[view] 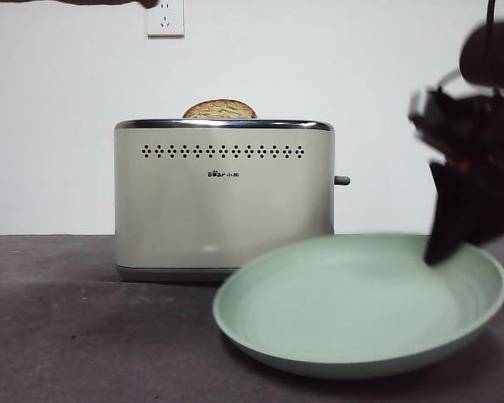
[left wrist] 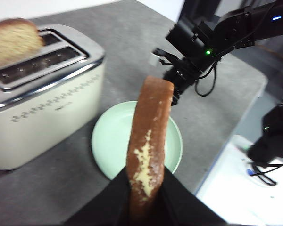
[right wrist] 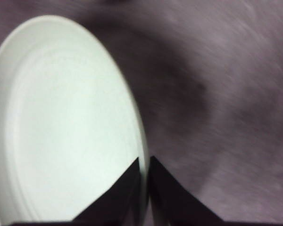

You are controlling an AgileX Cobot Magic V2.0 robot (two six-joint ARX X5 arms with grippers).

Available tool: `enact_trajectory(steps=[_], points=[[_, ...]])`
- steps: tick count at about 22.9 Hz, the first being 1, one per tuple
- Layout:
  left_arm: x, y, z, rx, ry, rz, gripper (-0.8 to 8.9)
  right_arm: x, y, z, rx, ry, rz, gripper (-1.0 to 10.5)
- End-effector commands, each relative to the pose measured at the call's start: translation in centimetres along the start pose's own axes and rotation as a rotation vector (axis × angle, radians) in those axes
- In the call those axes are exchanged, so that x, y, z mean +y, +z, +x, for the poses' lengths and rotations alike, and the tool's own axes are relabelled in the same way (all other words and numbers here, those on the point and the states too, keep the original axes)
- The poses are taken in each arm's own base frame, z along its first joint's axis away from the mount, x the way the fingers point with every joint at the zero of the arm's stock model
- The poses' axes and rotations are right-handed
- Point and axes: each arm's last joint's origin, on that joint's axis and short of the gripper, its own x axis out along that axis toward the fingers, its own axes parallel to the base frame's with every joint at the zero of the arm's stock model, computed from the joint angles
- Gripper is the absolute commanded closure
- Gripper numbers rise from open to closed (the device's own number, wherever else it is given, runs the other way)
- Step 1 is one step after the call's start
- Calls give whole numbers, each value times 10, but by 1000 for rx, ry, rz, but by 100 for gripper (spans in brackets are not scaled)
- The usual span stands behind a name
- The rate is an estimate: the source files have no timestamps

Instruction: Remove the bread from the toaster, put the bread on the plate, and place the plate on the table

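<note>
Left wrist view: the bread (left wrist: 148, 141) is clamped edge-on between my left gripper's (left wrist: 145, 188) jaws, brown crust facing the camera with a pale scuffed patch on it. It hangs in the air above the plate (left wrist: 111, 141), not touching it. The slice runs from my jaws up toward the other arm's gripper.

Plate: pale mint green, empty well. My right gripper (right wrist: 144, 172) pinches its rim, one jaw on the inside, one on the outside, narrow gap with just the rim between. In the front view the plate (view: 361, 311) is tilted, the gripped side higher, and my right gripper (view: 441, 243) comes down onto the rim from the upper right. Front view shows a shadow under the plate; I can't tell whether its low edge touches the table (view: 67, 319). Right wrist picture is motion-blurred.

Toaster (view: 224, 197) stands upright on the table behind the plate, lever on its right side as the front view shows it. A second slice (view: 220, 109) sits in one slot, only its domed top showing above the chrome rim. In the left wrist view that slice (left wrist: 14, 40) is blurred. Wall socket (view: 165, 17) on the white wall behind.
</note>
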Motion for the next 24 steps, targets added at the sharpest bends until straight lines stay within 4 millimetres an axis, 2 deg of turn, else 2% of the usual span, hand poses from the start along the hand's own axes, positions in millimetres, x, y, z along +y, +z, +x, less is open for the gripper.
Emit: enact_trajectory(steps=[1, 5, 10, 16, 21, 24], points=[[4, 7, 9, -1, -52, -26, 810, 16, 1, -6, -27, 31, -19, 943], [15, 13, 29, 38, -132, -55, 810, 39, -1, -14, -59, 73, -58, 943], [35, 12, 64, 117, -215, -117, 810, 61, -1, -15, -96, 125, -97, 943], [68, -17, 125, 241, -241, -200, 810, 82, 0, -10, -131, 179, -133, 943], [78, -27, 166, 316, -282, -223, 810, 86, 1, -10, -142, 194, -131, 943], [81, -36, 184, 369, -297, -245, 792, 86, 1, -10, -142, 194, -130, 943]])
